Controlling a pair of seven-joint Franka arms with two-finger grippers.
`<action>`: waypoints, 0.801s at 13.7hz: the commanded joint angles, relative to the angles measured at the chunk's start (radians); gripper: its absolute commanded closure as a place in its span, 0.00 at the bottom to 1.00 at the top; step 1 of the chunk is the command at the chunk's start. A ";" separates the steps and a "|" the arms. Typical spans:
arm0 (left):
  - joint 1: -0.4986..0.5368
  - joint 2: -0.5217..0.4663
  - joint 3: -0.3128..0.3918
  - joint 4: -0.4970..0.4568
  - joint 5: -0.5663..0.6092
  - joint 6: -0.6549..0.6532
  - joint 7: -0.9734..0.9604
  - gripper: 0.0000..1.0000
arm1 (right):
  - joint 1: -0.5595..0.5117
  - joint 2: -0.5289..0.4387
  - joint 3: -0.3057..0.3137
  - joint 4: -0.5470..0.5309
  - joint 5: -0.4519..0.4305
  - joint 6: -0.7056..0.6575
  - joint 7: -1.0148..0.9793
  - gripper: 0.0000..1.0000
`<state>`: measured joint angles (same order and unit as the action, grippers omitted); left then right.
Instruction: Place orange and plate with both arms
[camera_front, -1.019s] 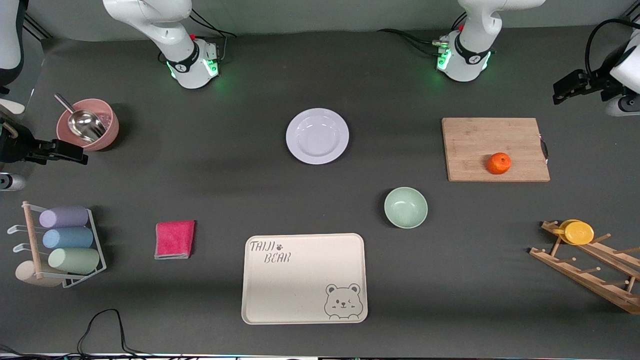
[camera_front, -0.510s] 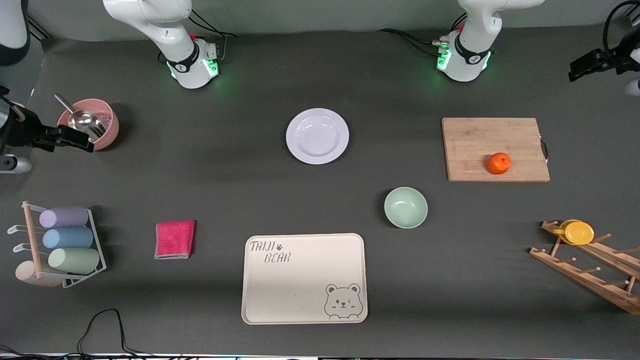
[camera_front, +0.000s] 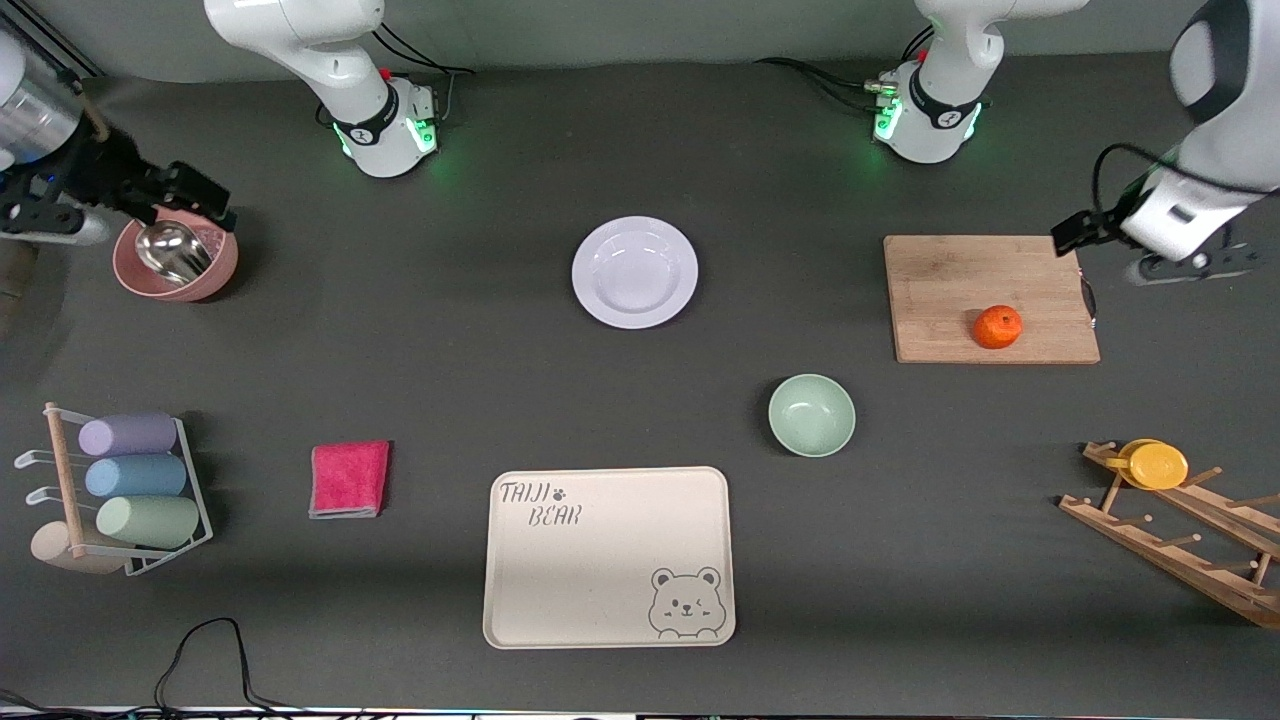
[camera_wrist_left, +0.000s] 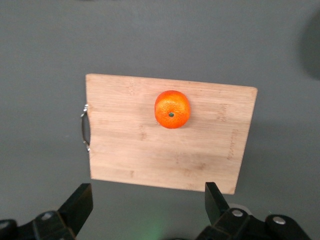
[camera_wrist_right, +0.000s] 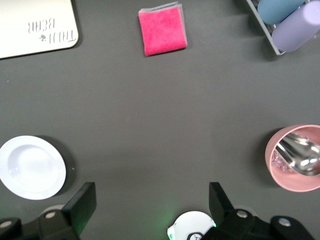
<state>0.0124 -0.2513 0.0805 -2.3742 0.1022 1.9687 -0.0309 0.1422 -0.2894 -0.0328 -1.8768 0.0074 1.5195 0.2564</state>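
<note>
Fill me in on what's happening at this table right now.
Nothing is being handled yet. The left gripper is in the air over the corner of the cutting board, jaws open and empty; the orange sits on that board. The right gripper is over the pink bowl with the metal scoop, jaws also open and empty. The plate lies untouched mid-table, with the bear tray nearer the front camera.

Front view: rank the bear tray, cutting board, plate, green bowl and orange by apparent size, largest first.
1. Bear tray
2. Cutting board
3. Plate
4. Green bowl
5. Orange
All lie on the table, so nearness to the camera hardly affects this order.
</note>
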 joint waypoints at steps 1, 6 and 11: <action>0.006 0.111 -0.004 -0.025 0.011 0.123 0.009 0.00 | 0.036 -0.140 -0.006 -0.151 0.011 0.050 0.066 0.00; 0.006 0.265 -0.004 -0.080 0.001 0.326 0.009 0.00 | 0.069 -0.214 -0.007 -0.267 0.014 0.083 0.054 0.00; 0.005 0.345 -0.004 -0.109 -0.002 0.444 0.008 0.00 | 0.065 -0.205 -0.027 -0.352 0.149 0.148 -0.093 0.00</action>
<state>0.0126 0.0804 0.0795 -2.4554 0.1015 2.3530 -0.0309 0.1997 -0.4773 -0.0347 -2.1707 0.0944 1.6175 0.2492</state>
